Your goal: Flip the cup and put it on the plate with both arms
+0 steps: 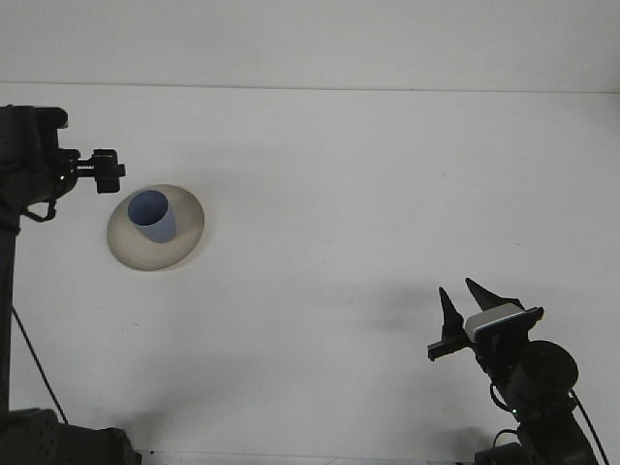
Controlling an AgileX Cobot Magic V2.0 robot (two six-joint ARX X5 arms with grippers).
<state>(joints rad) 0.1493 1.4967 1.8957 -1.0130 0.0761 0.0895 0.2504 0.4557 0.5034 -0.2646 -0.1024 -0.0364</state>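
Black, your right claw [457,302] sits nearest, low at the right, its two fingers apart and holding nothing. Farther back on the left, the blue cup [153,215] stands mouth-up on the beige plate [189,232], so the job looks done. Your left claw [107,171] hangs just beside the plate's far-left rim, clear of the cup; whether its fingers are apart or together you cannot tell from this view. If you swing that arm low across the plate, it could tip the cup. You have wide bare white table [387,194] between the arms and toward the far edge.
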